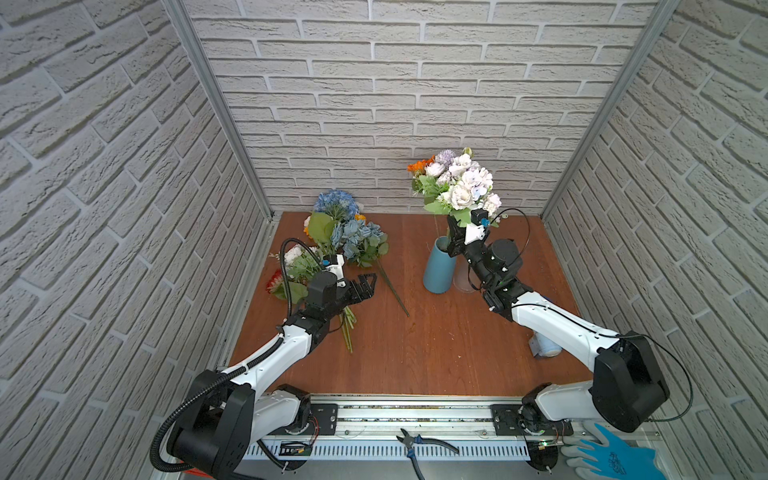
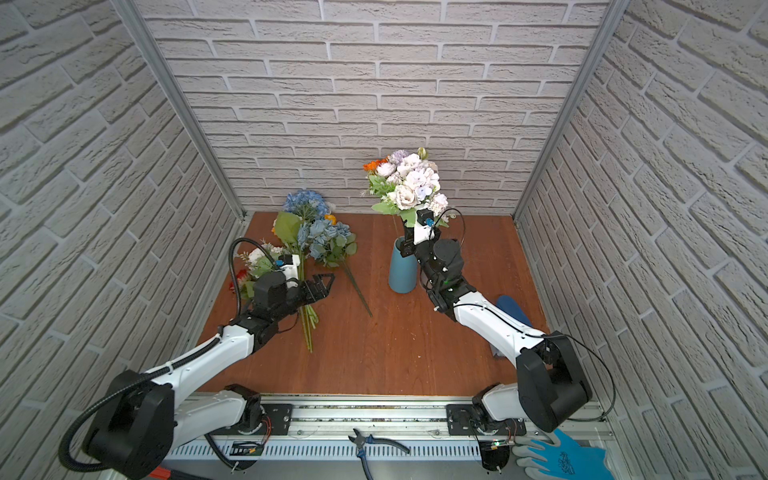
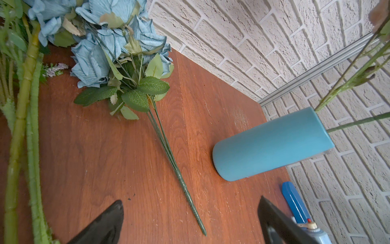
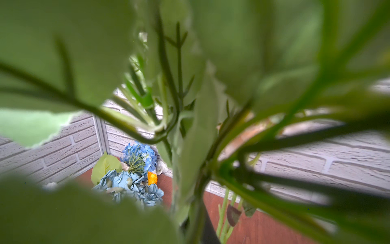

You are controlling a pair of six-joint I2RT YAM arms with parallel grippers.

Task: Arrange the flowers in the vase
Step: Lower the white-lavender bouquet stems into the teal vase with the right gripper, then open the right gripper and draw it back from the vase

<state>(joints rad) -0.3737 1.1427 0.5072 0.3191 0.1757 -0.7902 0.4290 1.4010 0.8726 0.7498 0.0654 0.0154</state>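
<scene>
Jaws of the left gripper [image 1: 367,286] spread wide, nothing between them. It hangs over the wooden table [image 1: 436,345]. In the left wrist view the two black fingers [image 3: 103,221] frame bare wood. The wire stem of the blue rose bunch [image 3: 101,52] lies on the table ahead of the gap, its tip nearest the jaws, blooms at the far end. No contact. Thick pale-green stems [image 3: 21,126] lie outside one finger. The blue vase [image 3: 272,143] stands upright beyond the opposite finger, apart from it.

Right gripper [image 1: 454,237]: jaws pressed together on the stems of the white-and-lilac bouquet [image 1: 459,183], pinched just under the leaves. Blooms rise above the jaws, roughly upright. Vase mouth sits directly below the jaws; green stems run down into it in the left wrist view. Cannot tell which stems are which. Right wrist view is filled with blurred leaves and stems.

Blue hydrangea [image 4: 140,156] lies at the back wall, well beyond the left jaws, next to the rose blooms.

Pliers [image 1: 424,442] and a blue glove [image 1: 611,457] lie on the front rail.
</scene>
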